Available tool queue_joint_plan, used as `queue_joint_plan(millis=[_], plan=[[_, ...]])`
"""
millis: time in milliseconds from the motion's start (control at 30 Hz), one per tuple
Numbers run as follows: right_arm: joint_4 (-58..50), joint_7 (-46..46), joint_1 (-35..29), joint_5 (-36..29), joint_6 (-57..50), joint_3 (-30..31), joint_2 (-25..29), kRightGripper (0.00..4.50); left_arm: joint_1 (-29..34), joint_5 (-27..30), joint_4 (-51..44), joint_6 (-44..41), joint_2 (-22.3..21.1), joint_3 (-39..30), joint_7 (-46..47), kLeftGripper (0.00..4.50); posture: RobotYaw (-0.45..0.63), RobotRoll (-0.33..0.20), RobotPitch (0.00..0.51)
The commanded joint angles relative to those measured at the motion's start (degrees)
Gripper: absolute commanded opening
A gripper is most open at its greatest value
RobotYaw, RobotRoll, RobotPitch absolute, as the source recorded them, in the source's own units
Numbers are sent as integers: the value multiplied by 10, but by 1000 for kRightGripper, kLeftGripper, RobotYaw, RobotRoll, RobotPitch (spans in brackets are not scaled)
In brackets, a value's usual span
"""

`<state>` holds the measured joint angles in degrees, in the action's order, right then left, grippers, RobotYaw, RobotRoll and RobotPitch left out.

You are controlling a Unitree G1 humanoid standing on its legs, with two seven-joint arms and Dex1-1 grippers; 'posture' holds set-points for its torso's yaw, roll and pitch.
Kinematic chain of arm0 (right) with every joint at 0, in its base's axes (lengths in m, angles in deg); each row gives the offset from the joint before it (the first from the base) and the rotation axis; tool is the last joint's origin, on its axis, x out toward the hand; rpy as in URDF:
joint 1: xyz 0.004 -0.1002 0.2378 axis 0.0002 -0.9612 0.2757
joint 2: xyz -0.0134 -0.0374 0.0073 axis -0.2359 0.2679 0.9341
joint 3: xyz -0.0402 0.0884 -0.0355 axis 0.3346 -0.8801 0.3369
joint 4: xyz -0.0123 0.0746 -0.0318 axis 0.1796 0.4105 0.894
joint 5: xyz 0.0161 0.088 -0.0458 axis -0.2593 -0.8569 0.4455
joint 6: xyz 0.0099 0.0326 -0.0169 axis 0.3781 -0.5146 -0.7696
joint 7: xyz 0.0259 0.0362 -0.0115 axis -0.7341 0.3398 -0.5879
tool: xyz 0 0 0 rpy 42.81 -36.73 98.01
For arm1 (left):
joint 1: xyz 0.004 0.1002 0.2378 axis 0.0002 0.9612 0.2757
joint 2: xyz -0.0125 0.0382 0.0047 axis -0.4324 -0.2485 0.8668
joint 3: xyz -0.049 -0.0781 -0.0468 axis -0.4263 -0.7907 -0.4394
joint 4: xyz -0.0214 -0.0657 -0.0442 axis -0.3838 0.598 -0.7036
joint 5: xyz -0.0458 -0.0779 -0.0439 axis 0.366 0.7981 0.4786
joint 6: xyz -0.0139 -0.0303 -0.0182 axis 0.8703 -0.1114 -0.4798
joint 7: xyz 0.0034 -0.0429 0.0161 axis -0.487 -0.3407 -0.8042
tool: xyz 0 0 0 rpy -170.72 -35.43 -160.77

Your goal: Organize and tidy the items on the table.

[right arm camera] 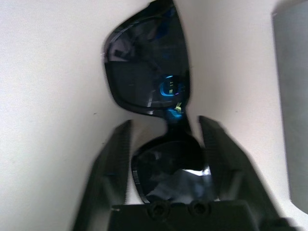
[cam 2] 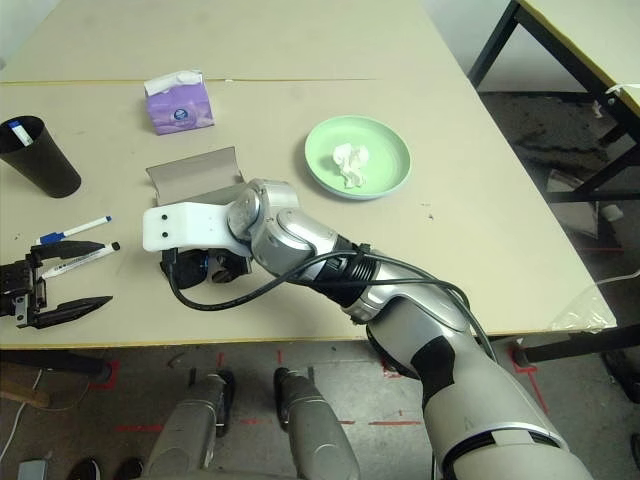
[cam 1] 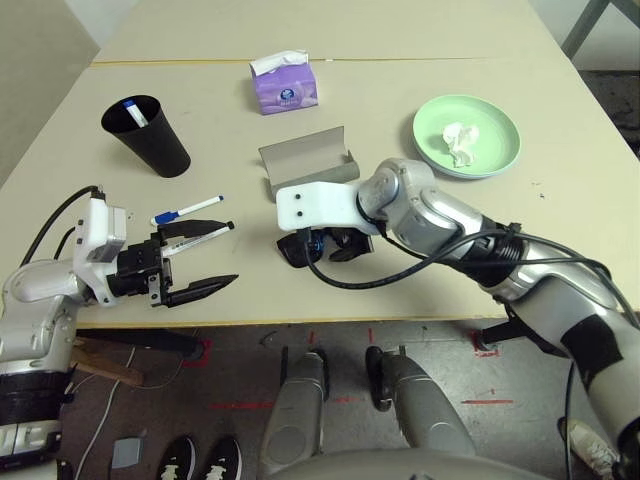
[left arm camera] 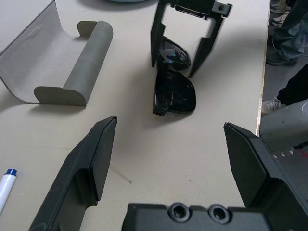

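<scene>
You're at the pick-up step: R gripper (left arm camera: 185, 45) is down over the black sunglasses (left arm camera: 174, 91) near the desk's front edge, fingers spread and straddling one lens, not clamped yet. Next move, I'd say: close on the frame, lift, carry to the grey glasses case (cam 1: 308, 160) just behind, lying open. Sunglasses' long axis runs roughly left-to-right, lenses up. L gripper (cam 1: 195, 260) is released, holding nothing, beside the blue-cap pen (cam 1: 187, 209) at front-left.
</scene>
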<state>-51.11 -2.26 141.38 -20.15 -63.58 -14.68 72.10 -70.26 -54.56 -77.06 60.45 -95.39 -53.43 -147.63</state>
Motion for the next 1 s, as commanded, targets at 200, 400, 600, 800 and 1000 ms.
queue_joint_plan(millis=[200, 400, 600, 800, 1000], plan=[[-17, -17, -10, 6, -3, -1, -2, 211, 1, 4, -23, -18, 5, 1, 10, 4500, 69, 0, 258], [-19, -24, -12, 9, -5, -3, 1, 211, -5, 3, -28, -29, 5, 2, 13, 4500, 60, 0, 257], [-11, -42, 12, 12, 7, -18, 22, 211, -13, -1, -24, -32, 4, 4, 13, 4500, 54, 0, 254], [60, -45, 84, 24, 69, -38, 28, 152, -23, -11, -5, -24, 4, 1, 19, 4500, 57, 0, 240], [173, -28, 132, 46, 156, -47, -12, 151, -23, -12, 5, -18, 8, -6, 35, 4500, 77, 0, 231]])
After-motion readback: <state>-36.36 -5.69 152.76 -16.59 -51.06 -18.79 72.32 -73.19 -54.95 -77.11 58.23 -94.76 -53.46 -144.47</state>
